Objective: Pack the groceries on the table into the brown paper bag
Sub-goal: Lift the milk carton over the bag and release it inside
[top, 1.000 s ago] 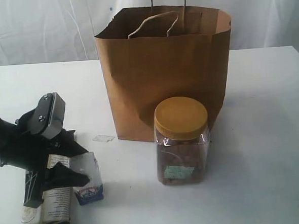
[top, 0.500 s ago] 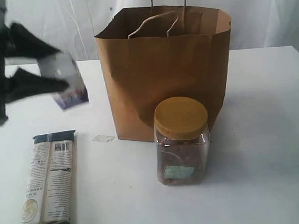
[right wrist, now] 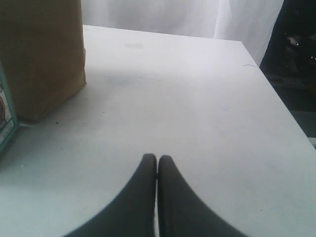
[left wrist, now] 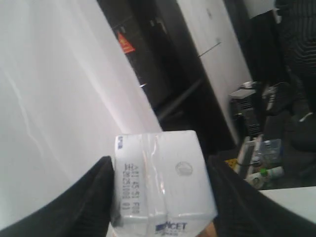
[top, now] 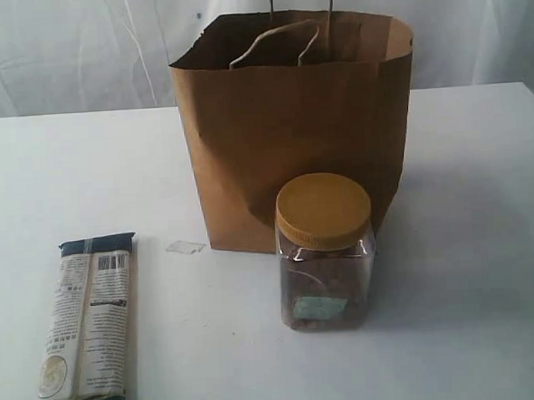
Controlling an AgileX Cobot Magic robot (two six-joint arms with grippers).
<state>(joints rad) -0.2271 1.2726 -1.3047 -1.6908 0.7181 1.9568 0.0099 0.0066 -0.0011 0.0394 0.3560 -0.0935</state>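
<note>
Where curtains point(top: 76, 48) hang, white table point(top: 487, 241), paper bag point(top: 290, 135)

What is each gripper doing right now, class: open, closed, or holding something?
Left gripper: fingers closed on the small white carton.
Right gripper: closed, holding nothing.

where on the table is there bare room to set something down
Bare: the table right of the yellow-lidded jar and brown paper bag, and the stretch left of the bag, beyond the pasta packet. Crowded: the jar stands right in front of the bag.
</note>
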